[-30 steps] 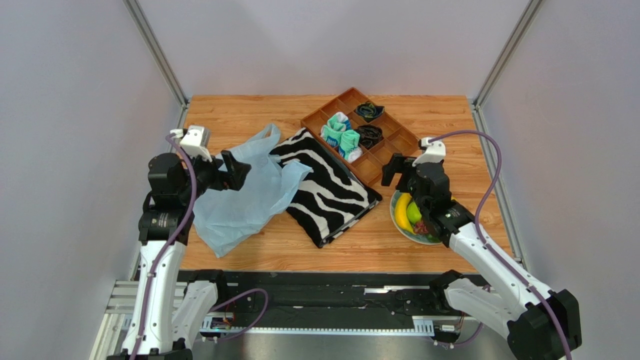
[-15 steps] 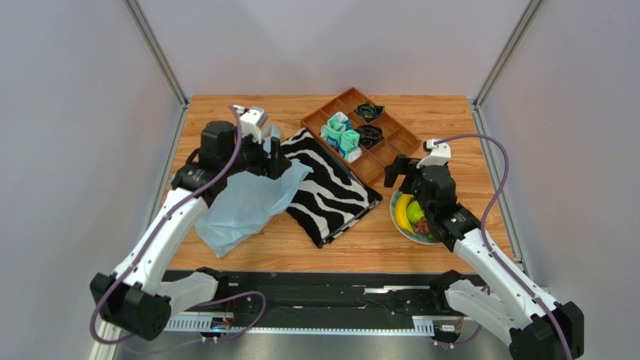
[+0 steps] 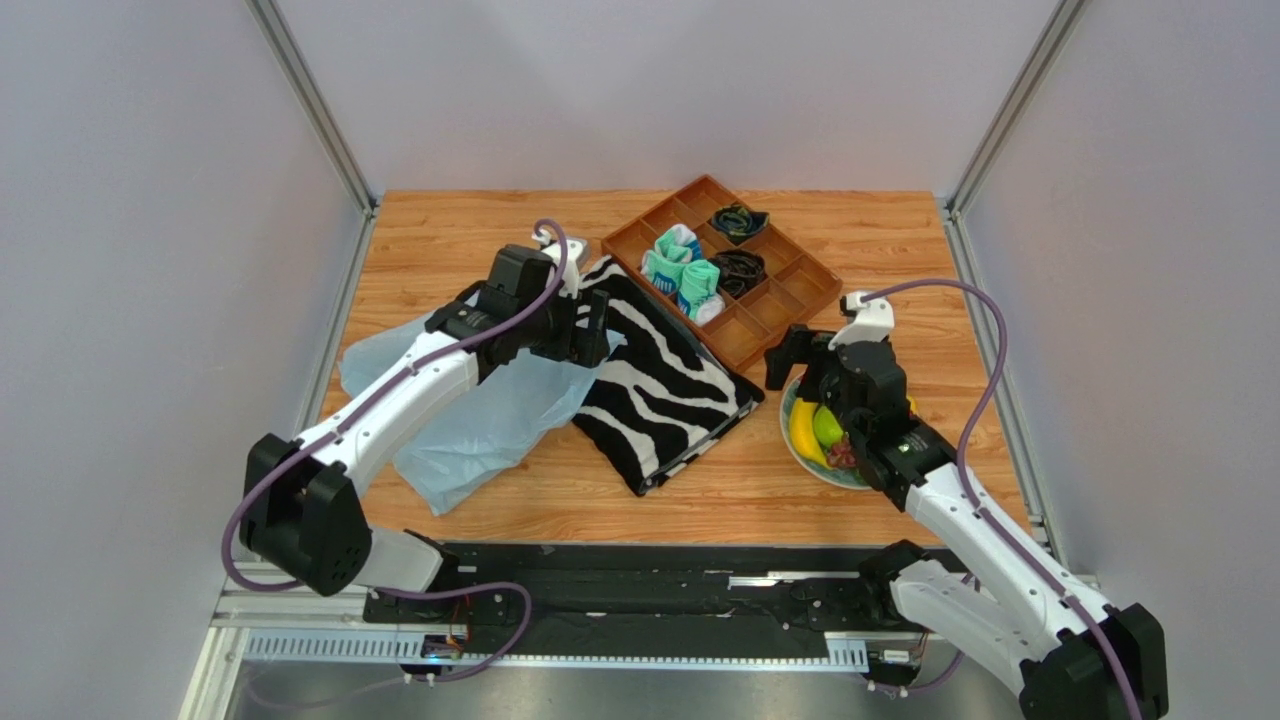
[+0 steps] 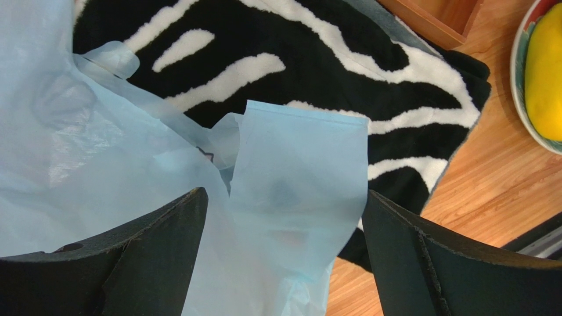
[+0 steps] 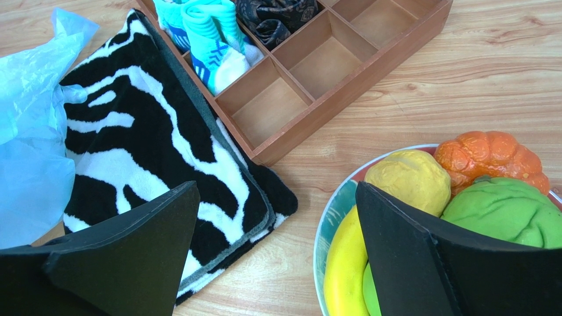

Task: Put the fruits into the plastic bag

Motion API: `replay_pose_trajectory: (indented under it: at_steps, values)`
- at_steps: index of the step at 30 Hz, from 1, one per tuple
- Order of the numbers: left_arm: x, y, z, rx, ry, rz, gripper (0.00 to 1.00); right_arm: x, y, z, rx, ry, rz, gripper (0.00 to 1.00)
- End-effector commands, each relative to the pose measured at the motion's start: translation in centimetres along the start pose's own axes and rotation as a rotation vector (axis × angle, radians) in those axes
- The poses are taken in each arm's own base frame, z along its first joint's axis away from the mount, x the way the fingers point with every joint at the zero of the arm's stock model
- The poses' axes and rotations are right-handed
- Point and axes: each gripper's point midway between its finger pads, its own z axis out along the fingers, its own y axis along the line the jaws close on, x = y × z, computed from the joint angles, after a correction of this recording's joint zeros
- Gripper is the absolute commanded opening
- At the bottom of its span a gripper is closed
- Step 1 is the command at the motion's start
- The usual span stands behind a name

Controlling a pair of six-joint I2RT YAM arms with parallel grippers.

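Your left end effector (image 4: 283,247) hangs open over a handle of the plastic bag (image 4: 300,178), probably to lift it; right end effector (image 5: 277,253), also open, hovers by the fruits (image 5: 409,179).

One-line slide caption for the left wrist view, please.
Open left gripper hovers over a flap of the plastic bag draped onto the zebra-striped cloth; a yellow fruit shows at the right edge.

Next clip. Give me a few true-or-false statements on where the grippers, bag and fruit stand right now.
1. The left gripper is open above the plastic bag. True.
2. The right gripper holds the banana. False: it is open and empty; the banana lies on the plate.
3. The fruits are inside the plastic bag. False: they are on the plate.
4. Teal socks sit in the wooden tray. True.
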Motion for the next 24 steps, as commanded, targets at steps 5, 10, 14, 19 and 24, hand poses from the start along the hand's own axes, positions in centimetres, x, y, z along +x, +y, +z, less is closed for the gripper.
replay_pose_trajectory:
  at_steps: [5,10,14,19,24]
  values:
    - [-0.8,-0.8,3.2,0.050,-0.032,-0.052,0.86,-0.7,0.4,-0.4,-0.028,-0.034,0.033,0.93]
    - [-1.9,-2.3,1.7,0.131,-0.099,-0.019,0.08,-1.0,0.9,-0.8,-0.053,-0.037,0.045,0.91]
    - [-2.5,-3.2,-2.0,0.173,-0.170,0.041,0.00,-1.6,2.1,-1.1,-0.111,-0.025,0.028,0.90]
    - [-1.8,-4.0,-8.0,0.204,-0.225,0.119,0.00,-2.3,5.1,-0.7,-0.223,0.006,0.063,0.88]
    - [0.6,-3.6,-11.9,0.190,-0.239,0.143,0.00,-2.8,9.7,0.3,-0.385,0.045,0.164,0.88]
